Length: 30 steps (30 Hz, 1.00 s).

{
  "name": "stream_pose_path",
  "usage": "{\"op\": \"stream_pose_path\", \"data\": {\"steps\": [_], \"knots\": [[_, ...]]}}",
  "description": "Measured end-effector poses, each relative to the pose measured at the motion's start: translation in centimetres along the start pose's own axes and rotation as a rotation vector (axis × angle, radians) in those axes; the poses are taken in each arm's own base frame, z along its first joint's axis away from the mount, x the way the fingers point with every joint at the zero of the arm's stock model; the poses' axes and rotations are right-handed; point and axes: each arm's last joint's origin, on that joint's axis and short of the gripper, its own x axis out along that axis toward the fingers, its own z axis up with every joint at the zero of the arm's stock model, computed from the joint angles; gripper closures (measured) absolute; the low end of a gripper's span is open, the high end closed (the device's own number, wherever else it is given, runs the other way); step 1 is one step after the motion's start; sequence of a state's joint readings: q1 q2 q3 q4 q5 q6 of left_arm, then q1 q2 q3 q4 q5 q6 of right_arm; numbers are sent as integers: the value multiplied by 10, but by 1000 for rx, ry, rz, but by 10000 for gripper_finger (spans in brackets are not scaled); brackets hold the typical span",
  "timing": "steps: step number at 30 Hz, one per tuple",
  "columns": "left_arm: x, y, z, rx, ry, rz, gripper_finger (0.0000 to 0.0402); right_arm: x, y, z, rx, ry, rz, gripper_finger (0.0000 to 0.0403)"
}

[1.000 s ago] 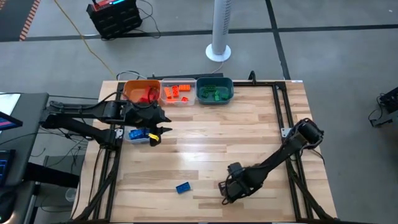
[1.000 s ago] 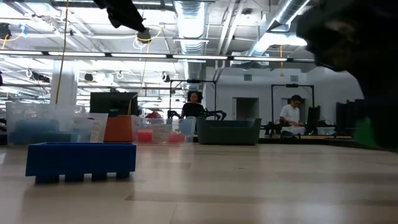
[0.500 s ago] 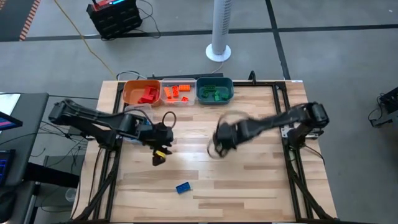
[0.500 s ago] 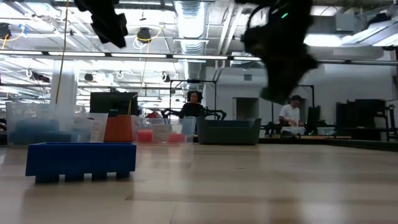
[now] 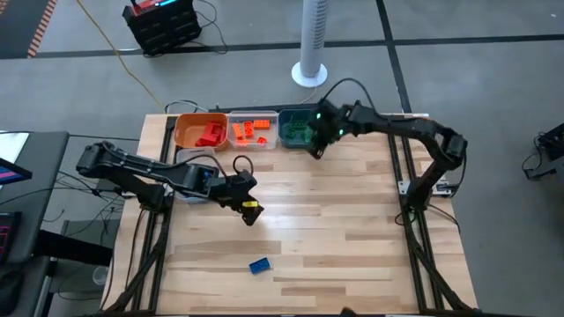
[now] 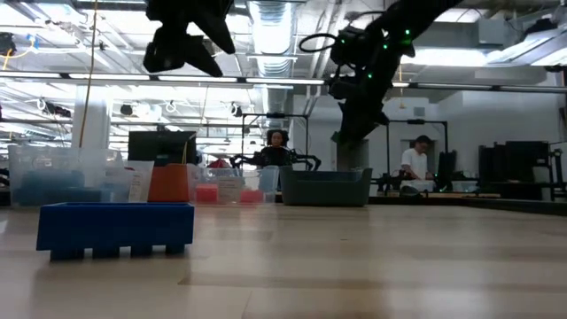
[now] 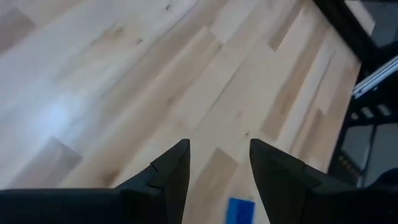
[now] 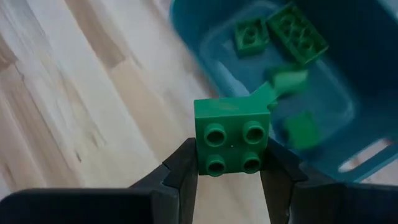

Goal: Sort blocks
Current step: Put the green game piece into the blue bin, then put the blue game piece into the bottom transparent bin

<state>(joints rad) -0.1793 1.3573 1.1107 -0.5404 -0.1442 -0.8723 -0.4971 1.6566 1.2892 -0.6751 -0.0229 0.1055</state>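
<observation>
One green block (image 8: pixel 232 145) sits clamped in the right gripper (image 8: pixel 227 163), which has swung from mid-table to the teal bin (image 5: pixel 304 128) at the far edge. The left gripper (image 7: pixel 217 163), fingers apart and empty, has moved toward the centre. No readable writing shows.

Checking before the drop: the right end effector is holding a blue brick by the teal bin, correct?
Not quite: the brick is green, not blue. The right wrist view shows the right end effector shut on a green brick by the teal bin.
</observation>
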Motion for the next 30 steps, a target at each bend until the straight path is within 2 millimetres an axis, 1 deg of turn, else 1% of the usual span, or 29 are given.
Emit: {"op": "stream_pose_path", "data": {"steps": [4,7,9,12,15,17,18,20,23,25,26,30], "knots": [[-2,-6,-7,-88,11,-15,242,-2,-29,7,-3,-54,51,260],[-6,-15,-10,-138,15,-48,242,0,-43,12,-30,-107,99,260],[-10,-22,-10,-160,16,-71,242,3,-53,13,-6,-112,107,260],[-13,-27,-13,-173,26,-76,243,16,-62,13,37,-95,104,258],[-9,-29,-18,-167,18,-50,253,32,-70,9,63,-48,96,251],[-7,-30,-23,-150,39,-26,259,42,-73,7,74,-22,95,242],[-2,-31,-24,-145,41,-22,261,46,-74,6,78,-8,95,236],[0,-34,-29,-132,56,-26,261,51,-74,4,82,10,94,220],[11,-37,-37,-95,85,-10,256,50,-79,7,90,3,79,193],[18,-39,-47,-32,129,14,250,46,-81,12,91,-18,73,176],[25,-39,-53,-6,159,33,247,44,-83,15,89,-28,69,168],[44,-44,-65,32,235,10,240,28,-87,30,92,-51,59,150]]}}
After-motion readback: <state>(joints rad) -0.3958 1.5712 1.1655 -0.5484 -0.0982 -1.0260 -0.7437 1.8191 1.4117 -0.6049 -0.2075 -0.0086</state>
